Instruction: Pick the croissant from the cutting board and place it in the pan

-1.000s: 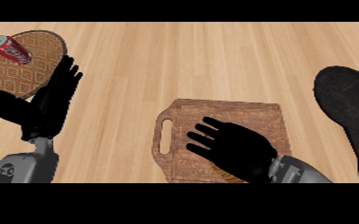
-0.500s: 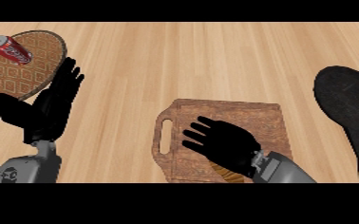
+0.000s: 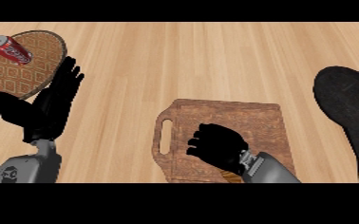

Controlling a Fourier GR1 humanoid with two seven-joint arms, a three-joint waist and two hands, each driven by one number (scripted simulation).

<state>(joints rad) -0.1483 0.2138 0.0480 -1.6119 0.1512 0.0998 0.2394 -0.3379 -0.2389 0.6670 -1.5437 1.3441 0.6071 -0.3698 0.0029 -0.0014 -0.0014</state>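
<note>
Underneath the curled right robot hand (image 3: pixel 219 146), the croissant (image 3: pixel 230 175) peeks out on the cutting board (image 3: pixel 259 118).

Two grey forearms end in a black left hand (image 3: pixel 49 109) and black right hand (image 3: pixel 219 147).

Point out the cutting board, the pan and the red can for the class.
cutting board (image 3: pixel 259 118): head view, bare wood near its upper right.
pan (image 3: pixel 340 95): head view, dark inner surface at the right edge.
red can (image 3: pixel 14 50): head view, middle of its side.
</note>
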